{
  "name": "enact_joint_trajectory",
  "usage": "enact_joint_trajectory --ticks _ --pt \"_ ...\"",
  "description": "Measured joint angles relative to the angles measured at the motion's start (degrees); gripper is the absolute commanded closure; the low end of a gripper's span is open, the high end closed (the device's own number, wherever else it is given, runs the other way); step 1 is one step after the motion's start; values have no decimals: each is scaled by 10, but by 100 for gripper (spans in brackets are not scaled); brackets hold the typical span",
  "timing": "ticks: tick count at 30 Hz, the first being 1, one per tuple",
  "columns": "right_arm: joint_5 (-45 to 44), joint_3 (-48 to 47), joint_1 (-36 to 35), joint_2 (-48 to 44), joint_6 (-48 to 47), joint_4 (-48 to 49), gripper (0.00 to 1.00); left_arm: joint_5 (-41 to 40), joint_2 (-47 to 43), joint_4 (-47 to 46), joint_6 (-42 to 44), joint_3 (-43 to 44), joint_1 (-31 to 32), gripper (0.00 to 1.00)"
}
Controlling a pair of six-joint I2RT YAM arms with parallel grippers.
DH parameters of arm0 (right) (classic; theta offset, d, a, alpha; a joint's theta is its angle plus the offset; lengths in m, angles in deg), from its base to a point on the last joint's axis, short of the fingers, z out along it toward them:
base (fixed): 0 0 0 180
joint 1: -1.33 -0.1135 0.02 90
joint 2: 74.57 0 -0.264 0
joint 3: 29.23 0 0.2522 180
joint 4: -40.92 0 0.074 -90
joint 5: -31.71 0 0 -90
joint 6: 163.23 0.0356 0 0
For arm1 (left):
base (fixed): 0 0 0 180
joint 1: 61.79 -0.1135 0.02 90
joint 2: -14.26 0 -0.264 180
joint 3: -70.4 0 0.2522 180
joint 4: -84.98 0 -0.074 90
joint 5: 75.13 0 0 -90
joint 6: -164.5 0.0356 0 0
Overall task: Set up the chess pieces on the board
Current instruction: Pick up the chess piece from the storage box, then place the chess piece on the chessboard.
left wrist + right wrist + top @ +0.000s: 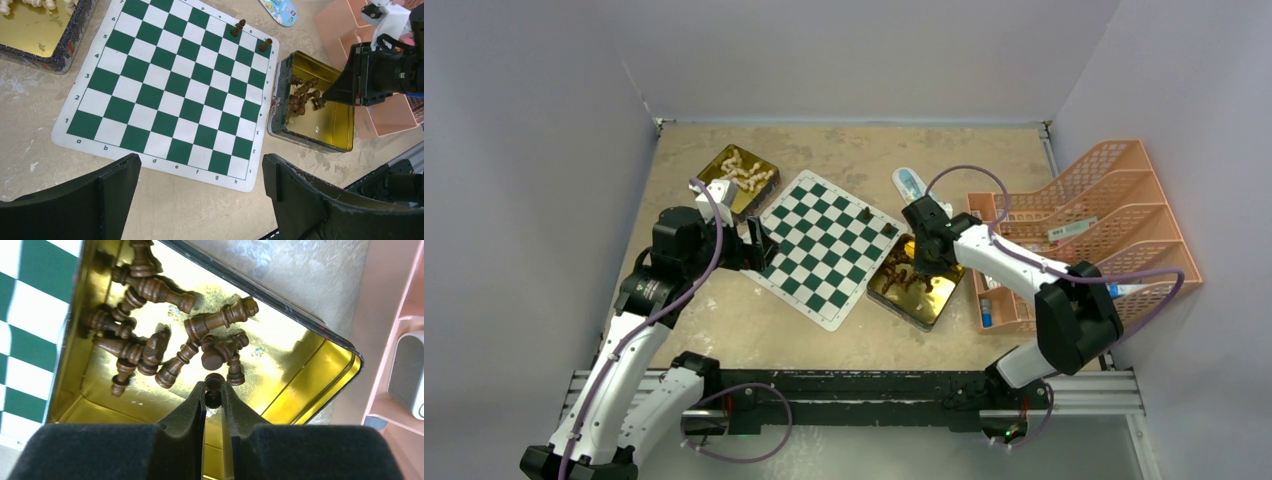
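The green-and-white board point(824, 245) point(170, 90) lies flat mid-table, with two dark brown chess pieces point(239, 27) point(265, 45) standing at its far corner. More dark pieces point(150, 347) lie jumbled in a gold tin point(934, 300) point(305, 365) right of the board. My right gripper point(213, 386) point(916, 262) is down inside that tin, shut on a small dark brown pawn point(214, 379). My left gripper point(202, 167) point(759, 245) hovers open over the board's left corner, holding nothing.
A second gold tin point(724, 165) point(45, 47) with cream-white pieces point(746, 173) sits left of the board. A flat blue-and-white package point(911, 183) lies behind the right tin. An orange file rack point(1104, 215) stands at the right. Walls enclose the table.
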Motion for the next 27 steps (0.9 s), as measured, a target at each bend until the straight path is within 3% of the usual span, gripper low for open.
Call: enact_joint_trajectory --ticks 18,27 --pt "-9 -148 0 -4 -16 -27 87 0 -1 0 0 0 0 8" --pt "14 -192 -6 62 -40 -5 87 0 -1 0 0 0 0 8"
